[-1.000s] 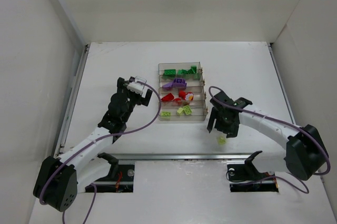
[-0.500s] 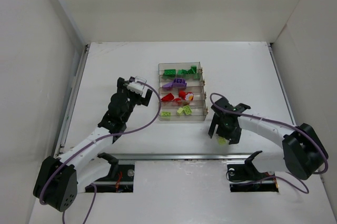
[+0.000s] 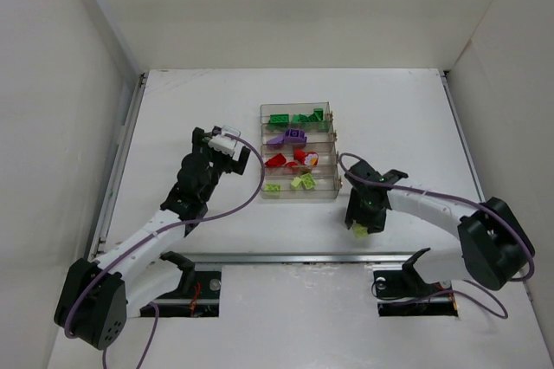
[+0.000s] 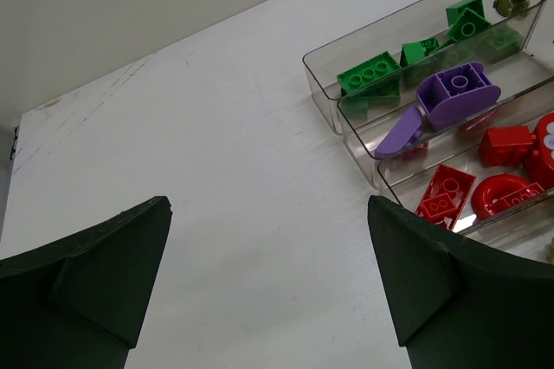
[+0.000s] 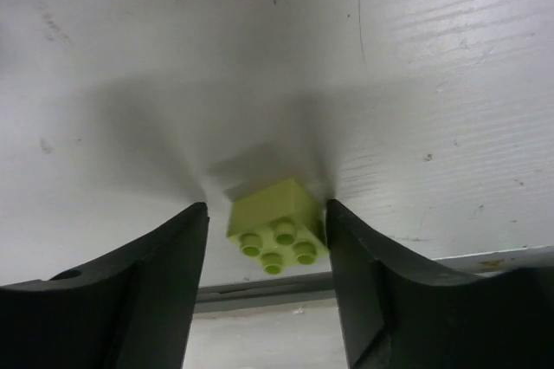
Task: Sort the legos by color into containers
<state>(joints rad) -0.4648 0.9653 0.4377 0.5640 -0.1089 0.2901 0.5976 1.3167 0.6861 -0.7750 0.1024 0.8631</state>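
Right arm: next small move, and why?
Probably close the right gripper onto the lime brick. The brick lies on the table between the jaws, with one jaw close against it and a gap at the other, so it does not look gripped yet. Lifting now would likely leave it behind.

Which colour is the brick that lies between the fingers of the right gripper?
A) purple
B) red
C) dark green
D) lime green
D: the right wrist view shows a lime brick, its studs toward the camera, between the two fingers of the right gripper.
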